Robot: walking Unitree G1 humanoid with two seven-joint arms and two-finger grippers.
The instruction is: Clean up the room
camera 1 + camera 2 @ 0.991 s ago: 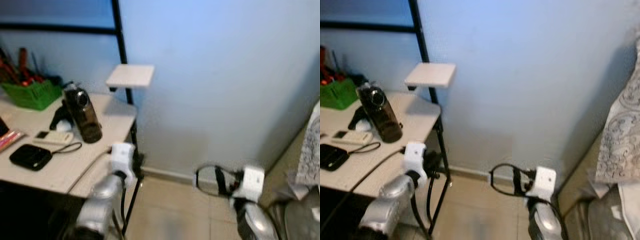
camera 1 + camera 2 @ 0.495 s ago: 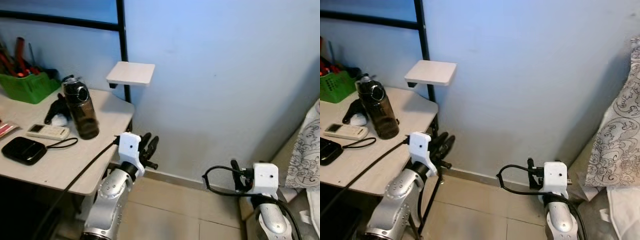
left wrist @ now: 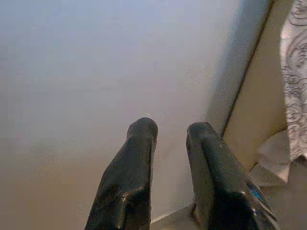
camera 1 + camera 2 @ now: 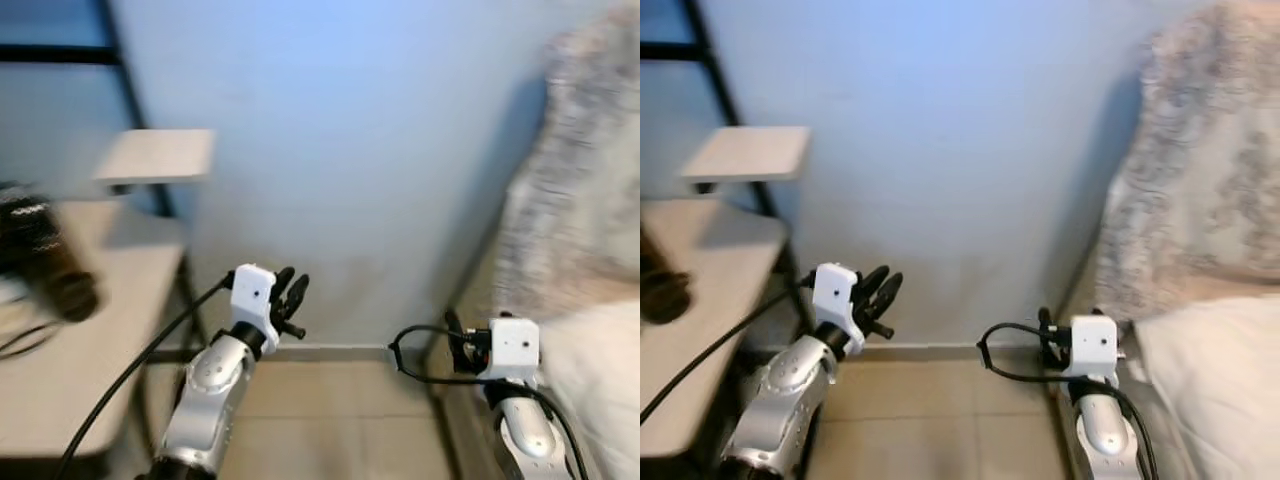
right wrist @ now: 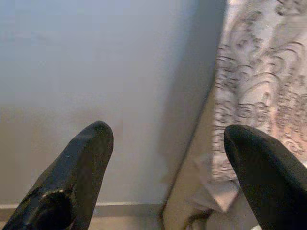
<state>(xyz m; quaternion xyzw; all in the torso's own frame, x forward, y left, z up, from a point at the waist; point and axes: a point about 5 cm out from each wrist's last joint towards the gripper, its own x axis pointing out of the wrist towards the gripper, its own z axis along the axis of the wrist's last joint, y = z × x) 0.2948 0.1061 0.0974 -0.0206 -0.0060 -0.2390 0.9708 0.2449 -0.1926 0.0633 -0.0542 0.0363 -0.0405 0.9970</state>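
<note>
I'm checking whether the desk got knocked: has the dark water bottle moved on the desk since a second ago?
Cannot tell. The dark bottle now sits blurred at the frame's left edge, but the small white shelf and desk shifted equally, so the camera turned right.

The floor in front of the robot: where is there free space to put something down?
The tiled floor between the table and the bed is bare up to the wall. The left gripper and right gripper hang over its edges, both open and empty. The table holds a dark bottle.
</note>
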